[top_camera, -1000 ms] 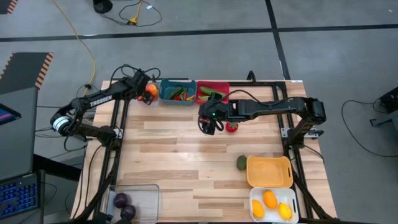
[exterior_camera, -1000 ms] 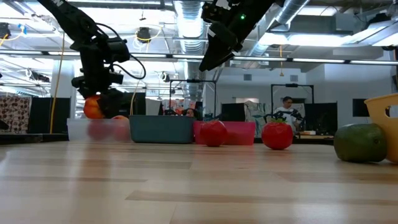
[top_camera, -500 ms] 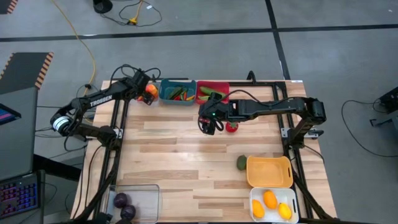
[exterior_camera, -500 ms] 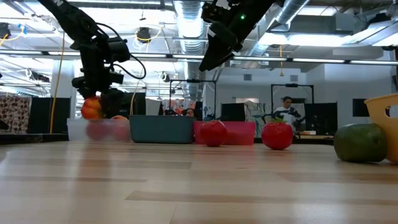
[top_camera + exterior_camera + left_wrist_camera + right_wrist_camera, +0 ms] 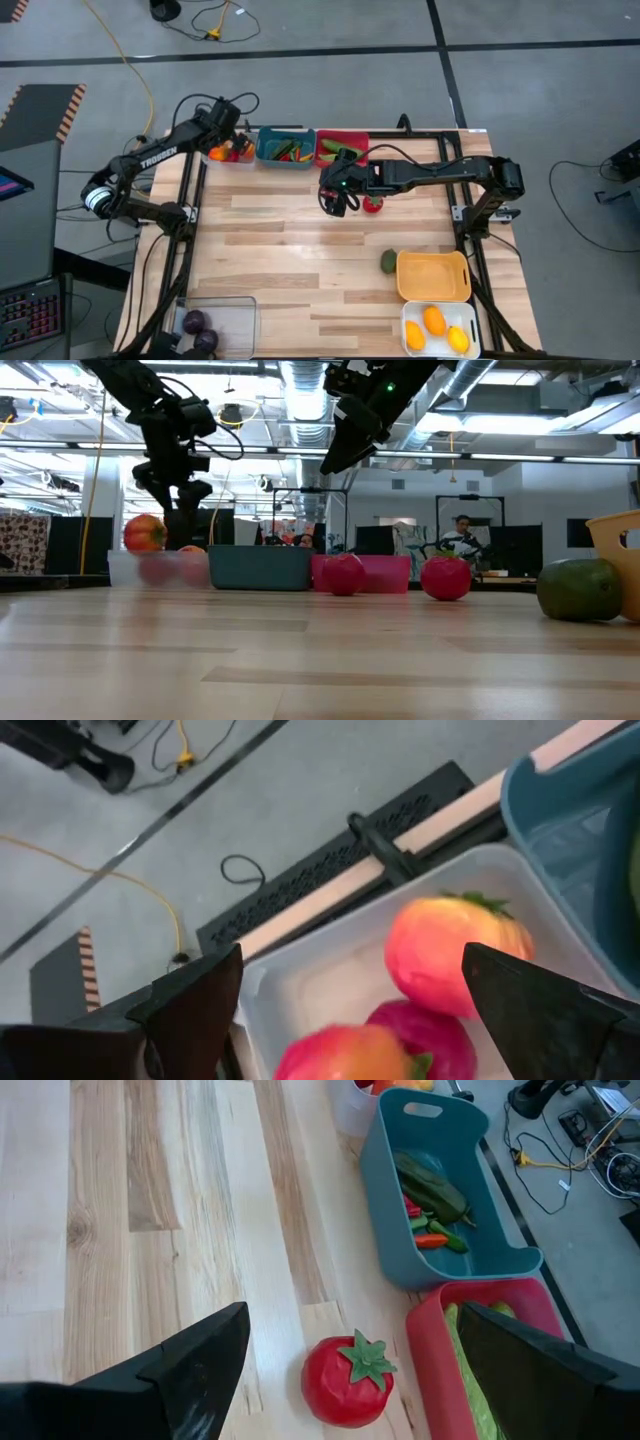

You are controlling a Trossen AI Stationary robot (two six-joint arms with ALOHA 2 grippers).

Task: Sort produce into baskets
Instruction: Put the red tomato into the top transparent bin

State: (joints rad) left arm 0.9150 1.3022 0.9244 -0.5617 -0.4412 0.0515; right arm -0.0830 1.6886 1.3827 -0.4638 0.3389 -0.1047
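Observation:
My left gripper point(image 5: 228, 138) point(image 5: 350, 960) hangs open and empty above the pale grey bin point(image 5: 300, 935) at the table's far left corner. Three red-orange fruits lie in that bin, among them a peach-coloured one point(image 5: 455, 950) and an orange-red one point(image 5: 145, 532). My right gripper point(image 5: 338, 200) point(image 5: 352, 1315) is open and empty, high above a red tomato point(image 5: 345, 1380) that rests on the table in front of the red bin point(image 5: 342, 148). A second tomato point(image 5: 373, 205) lies beside it on the table. A green fruit point(image 5: 388, 261) rests on the table next to the orange-yellow bin point(image 5: 433, 276).
A teal bin point(image 5: 285, 147) with green and red vegetables stands between the grey and red bins. A white bin point(image 5: 440, 328) with orange fruits is at the near right, and a clear bin point(image 5: 215, 325) with purple fruits at the near left. A person stands in the room behind the table.
My left gripper has let go of the orange-red fruit, which now lies in the pale grey bin. The gripper has risen and gone a little toward the table's far edge. My right arm has kept still.

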